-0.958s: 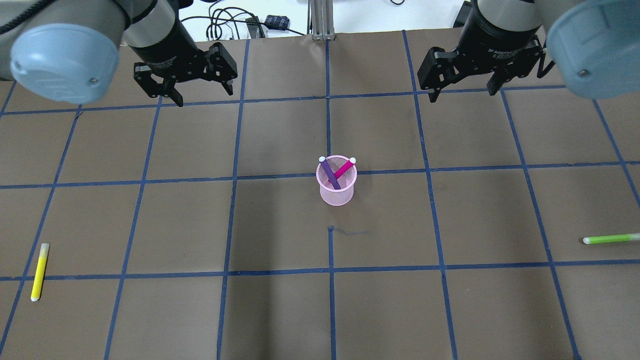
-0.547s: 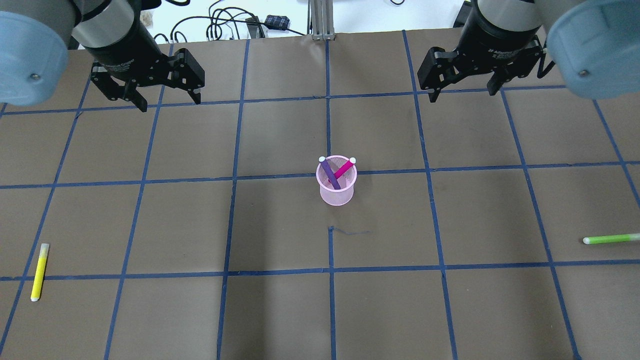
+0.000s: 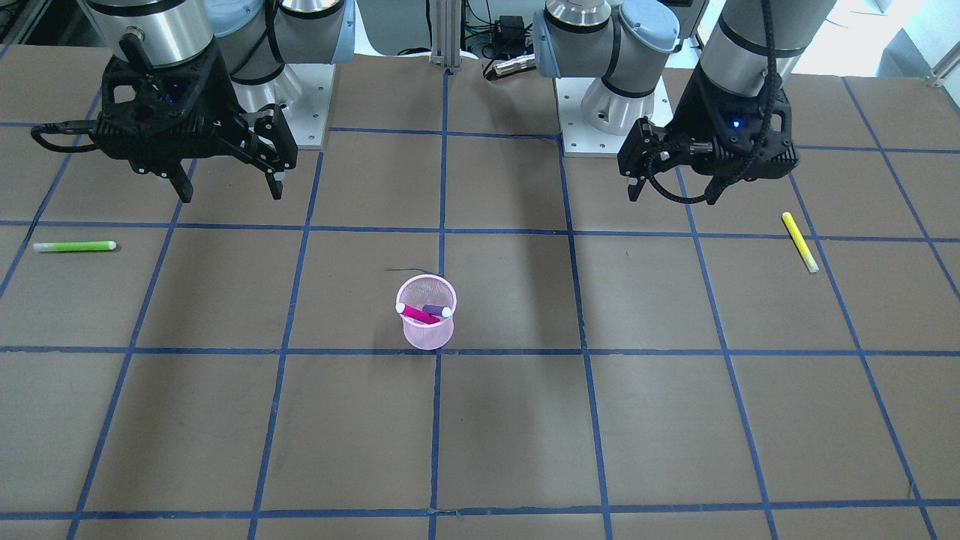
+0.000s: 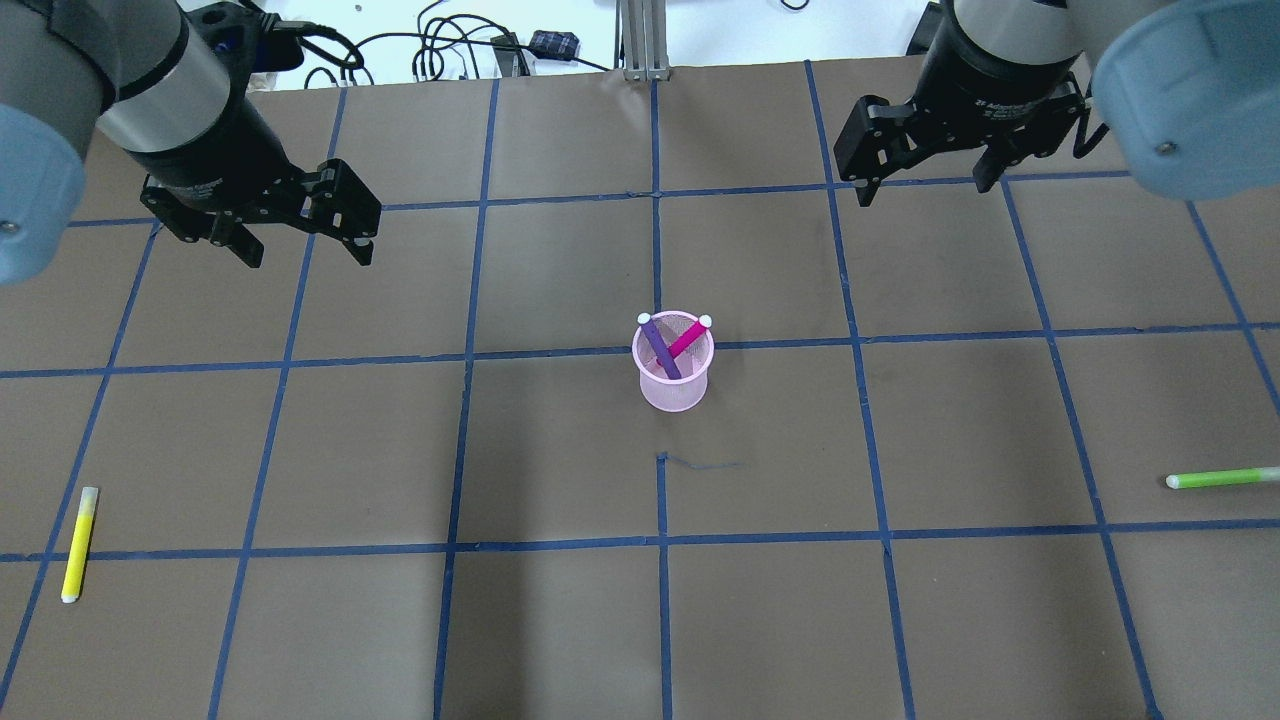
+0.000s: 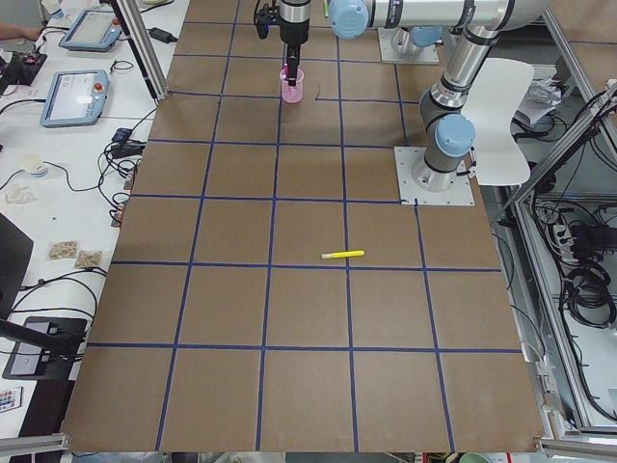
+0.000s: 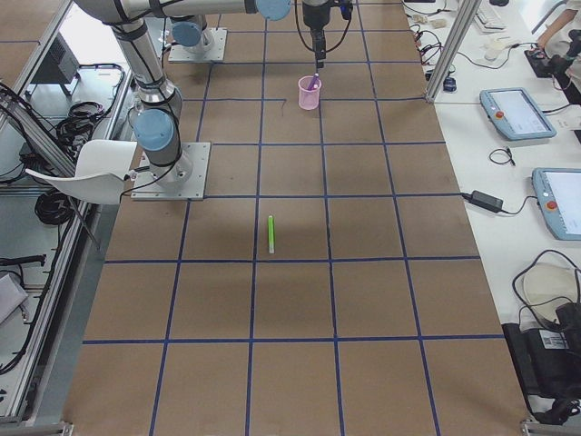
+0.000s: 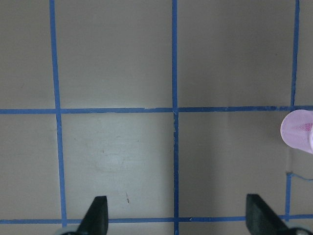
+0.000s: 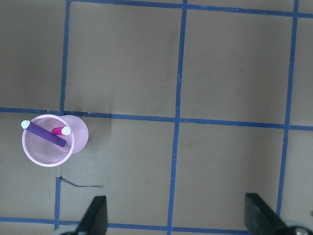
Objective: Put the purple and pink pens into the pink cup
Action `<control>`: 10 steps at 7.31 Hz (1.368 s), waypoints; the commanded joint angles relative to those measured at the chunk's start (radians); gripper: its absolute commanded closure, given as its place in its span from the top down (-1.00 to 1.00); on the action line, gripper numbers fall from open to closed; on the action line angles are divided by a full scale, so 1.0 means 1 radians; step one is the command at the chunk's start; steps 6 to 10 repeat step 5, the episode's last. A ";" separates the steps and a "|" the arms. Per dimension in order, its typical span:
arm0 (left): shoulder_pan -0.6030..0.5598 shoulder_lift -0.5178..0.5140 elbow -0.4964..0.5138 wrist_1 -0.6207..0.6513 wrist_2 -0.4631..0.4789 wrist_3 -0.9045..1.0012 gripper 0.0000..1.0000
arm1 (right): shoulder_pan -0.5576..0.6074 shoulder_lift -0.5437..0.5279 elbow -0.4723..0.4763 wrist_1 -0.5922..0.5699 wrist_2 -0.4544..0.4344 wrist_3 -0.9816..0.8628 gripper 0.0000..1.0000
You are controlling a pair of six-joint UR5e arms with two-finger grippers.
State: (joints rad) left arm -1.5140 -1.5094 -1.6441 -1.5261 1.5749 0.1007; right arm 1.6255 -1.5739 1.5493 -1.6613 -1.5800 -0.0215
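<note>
Brown paper-covered table (image 4: pixel 560 620) with a blue tape grid; cables and desk clutter past the far edge.

Left gripper (image 4: pixel 308 256) hangs above the far left part of the table, well apart from the cup. Jaws spread wide, nothing between them. Its wrist view shows only bare table between the fingertips (image 7: pixel 96 215).

Right gripper (image 4: pixel 926 190) hangs over the far right part, also well apart from the cup. Jaws spread, empty. Its wrist camera shows only table between the tips.

Pink cup (image 4: pixel 675 385): mesh, upright, near table centre beside a tape-line crossing.

Purple pen (image 4: pixel 660 350): inside the cup, leaning, white cap up at the rim.

Pink pen (image 4: pixel 687 338): also inside the cup, leaning the other way and crossing the purple one, white cap at the opposite side of the rim.

Yellow pen (image 4: pixel 78 545) lies flat near the left edge and green pen (image 4: pixel 1215 479) flat near the right edge. Neither is named in the task and both are well apart from the cup.

Progress, as a judgement: both target pens sit in the cup, so the insertion looks done. Neither gripper holds anything. What is left, if anything, is parking the arms at a rest pose. Cup looks stable, not tipped.
</note>
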 commanded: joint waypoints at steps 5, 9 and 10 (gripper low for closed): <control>0.001 0.026 -0.013 -0.065 0.002 0.014 1.00 | 0.001 0.000 0.000 -0.002 0.002 0.000 1.00; 0.001 0.026 -0.013 -0.065 0.002 0.014 1.00 | 0.001 0.000 0.000 -0.002 0.002 0.000 1.00; 0.001 0.026 -0.013 -0.065 0.002 0.014 1.00 | 0.001 0.000 0.000 -0.002 0.002 0.000 1.00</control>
